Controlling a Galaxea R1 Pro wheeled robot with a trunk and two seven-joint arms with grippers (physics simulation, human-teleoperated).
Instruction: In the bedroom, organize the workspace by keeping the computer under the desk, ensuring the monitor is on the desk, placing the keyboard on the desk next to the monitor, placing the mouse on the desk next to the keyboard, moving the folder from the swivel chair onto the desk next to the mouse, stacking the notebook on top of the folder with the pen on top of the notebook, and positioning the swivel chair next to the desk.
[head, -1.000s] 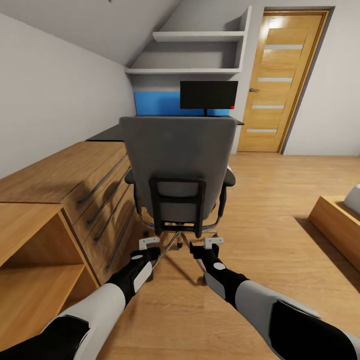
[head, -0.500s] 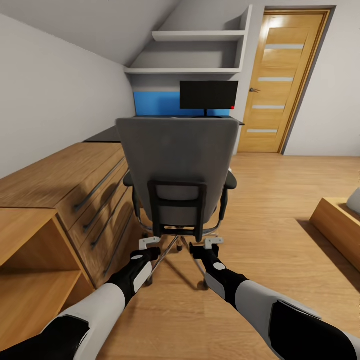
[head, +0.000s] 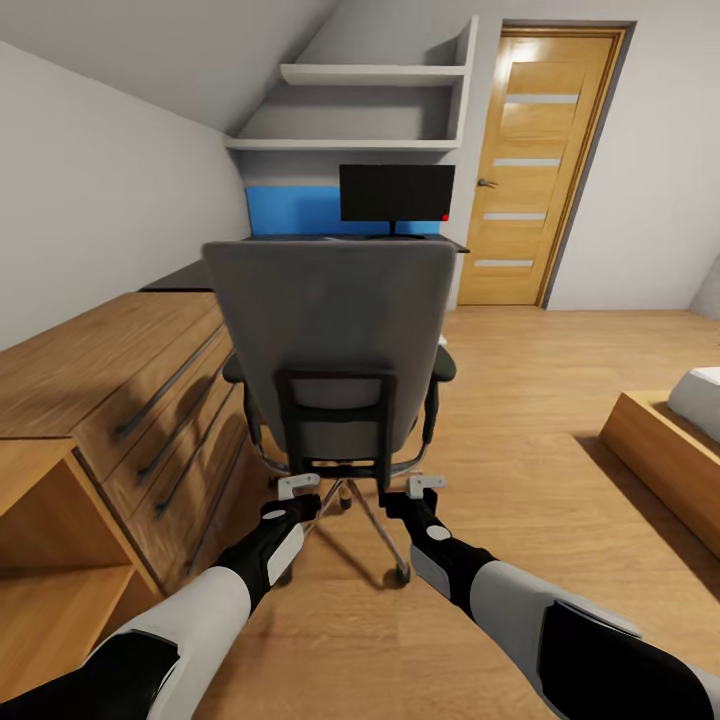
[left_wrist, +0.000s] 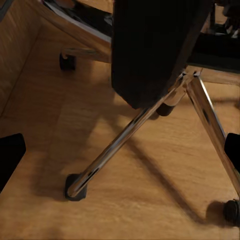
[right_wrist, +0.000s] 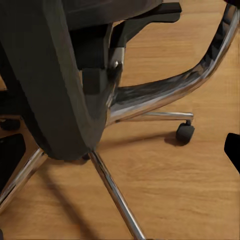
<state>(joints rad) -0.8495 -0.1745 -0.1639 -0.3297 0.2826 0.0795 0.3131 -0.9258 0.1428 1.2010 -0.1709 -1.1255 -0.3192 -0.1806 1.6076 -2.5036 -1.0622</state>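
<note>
**Both my arms reaching toward the back of the swivel chair, facing the desk**

I am looking forward and down over my two arms in a bedroom with a wooden floor (head: 560, 400). Straight ahead of me, the swivel chair (head: 335, 330) is standing with its grey backrest turned toward me, hiding its seat. Its chrome wheeled base is resting on the floor just beyond my hands.

My left gripper (head: 297, 488) is hovering low behind the chair, near the bottom of the black backrest frame. Its jaws are spread, with black fingertips (left_wrist: 9, 157) showing at opposite edges of the left wrist view and nothing between them but chrome legs and castors. My right gripper (head: 425, 486) is hovering level with it on the other side, and its jaws are spread too, holding nothing. The right wrist view is looking at the underside of the seat and a curved chrome bar.

Beyond the chair, the desk (head: 185, 277) is showing as a strip of black top against the far wall. The monitor (head: 396, 193) is standing on it, in front of a blue wall panel (head: 290, 210). A wooden drawer chest (head: 110, 370) is running along my left. A wooden door (head: 535, 170) is standing at the far right.
</note>
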